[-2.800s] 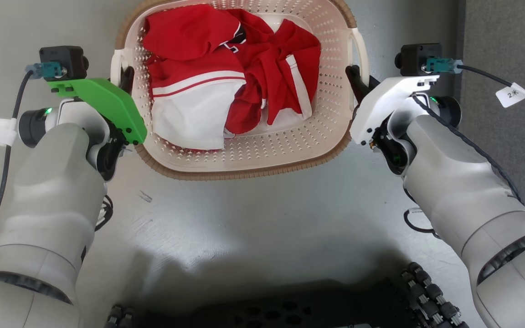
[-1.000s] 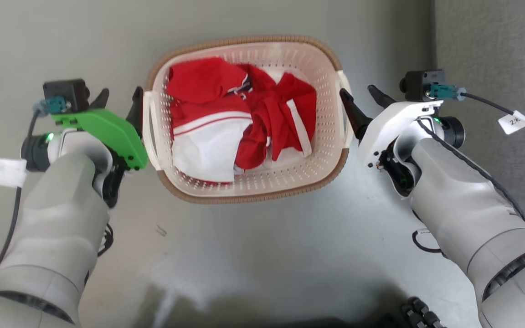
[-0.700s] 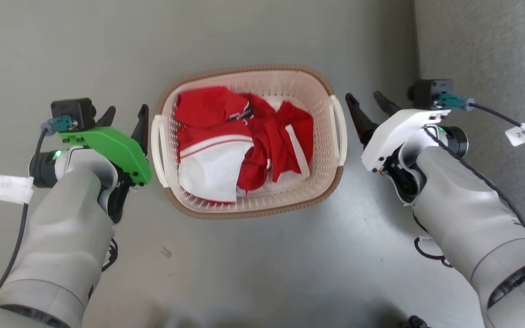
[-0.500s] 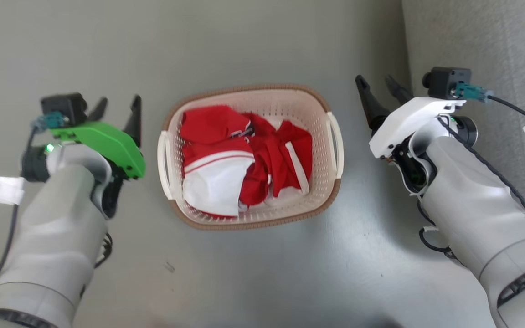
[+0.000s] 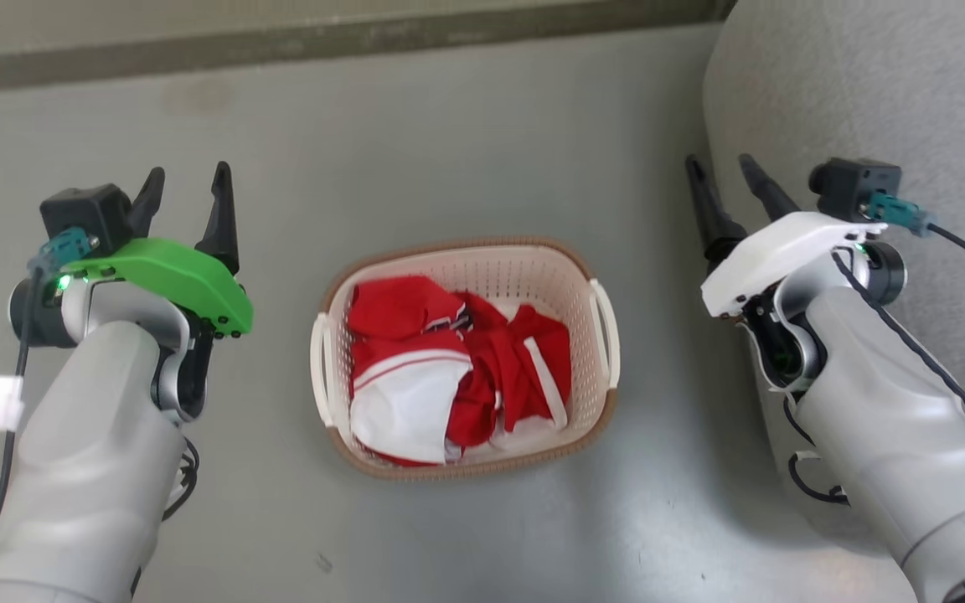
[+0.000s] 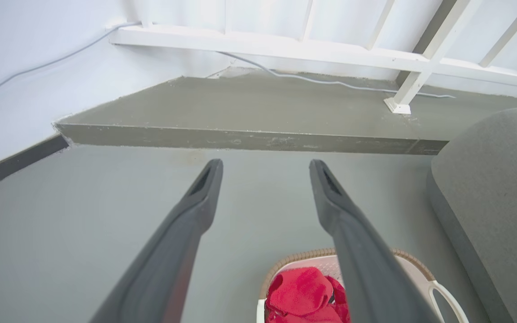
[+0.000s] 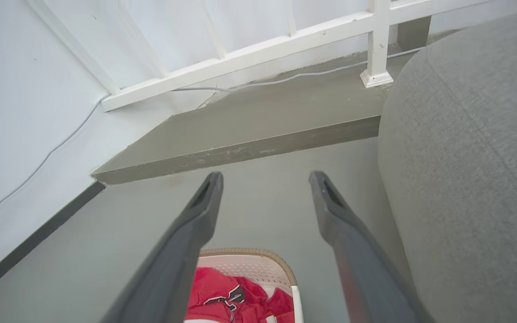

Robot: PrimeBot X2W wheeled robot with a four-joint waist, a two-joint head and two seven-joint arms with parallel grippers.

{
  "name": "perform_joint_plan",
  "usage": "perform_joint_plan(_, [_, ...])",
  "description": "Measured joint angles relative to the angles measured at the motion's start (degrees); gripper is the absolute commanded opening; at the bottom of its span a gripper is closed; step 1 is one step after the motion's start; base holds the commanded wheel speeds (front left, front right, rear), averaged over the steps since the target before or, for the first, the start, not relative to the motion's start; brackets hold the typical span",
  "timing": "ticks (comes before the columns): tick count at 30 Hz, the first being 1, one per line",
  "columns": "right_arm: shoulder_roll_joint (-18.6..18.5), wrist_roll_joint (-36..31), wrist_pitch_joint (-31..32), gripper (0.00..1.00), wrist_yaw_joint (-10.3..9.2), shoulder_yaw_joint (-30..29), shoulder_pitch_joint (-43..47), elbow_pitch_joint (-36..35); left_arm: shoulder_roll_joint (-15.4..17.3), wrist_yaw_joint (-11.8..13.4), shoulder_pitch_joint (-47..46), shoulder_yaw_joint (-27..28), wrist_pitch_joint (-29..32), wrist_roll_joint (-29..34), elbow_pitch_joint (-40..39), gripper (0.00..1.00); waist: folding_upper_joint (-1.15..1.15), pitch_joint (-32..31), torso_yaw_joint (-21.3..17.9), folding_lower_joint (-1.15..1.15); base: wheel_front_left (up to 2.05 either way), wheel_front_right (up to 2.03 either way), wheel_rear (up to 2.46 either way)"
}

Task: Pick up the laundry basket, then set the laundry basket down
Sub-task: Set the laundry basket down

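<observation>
Floor [image 5: 466, 151]: grey, smooth, faintly glossed | step [image 6: 249, 107]: raised grey ledge seen at the far side | wall [image 6: 25, 40]: white, edged by a dark baseboard [image 6: 11, 163] | railing [image 6: 285, 45]: white, mounted on the step | sofa [image 5: 868, 75]: grey fabric, at right

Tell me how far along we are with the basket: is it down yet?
Done: the laundry basket stands on the grey floor, clothes inside, and the grippers that were at its handles have let go. In hand: the left gripper and right gripper, both open, sit either side, well clear of it. Left: nothing visible, I'd say, beyond parking the arms.
</observation>
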Motion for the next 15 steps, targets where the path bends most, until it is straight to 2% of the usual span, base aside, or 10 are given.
perform_joint_plan(11, [-1.30,-7.30,-0.02,1.00,-4.34,-6.33,8.77,-11.92,0.90,4.05,10.62,4.76,0.00,6.61,-13.74,1.00,0.00,-8.38,-0.59,0.00,0.00,0.00,0.00])
perform_joint_plan(15, [-1.48,-9.42,-0.09,1.00,-5.27,-7.49,12.27,-14.82,1.01,4.75,14.80,5.19,0.00,7.70,-17.00,1.00,0.00,-10.95,-0.79,0.00,0.00,0.00,0.00])
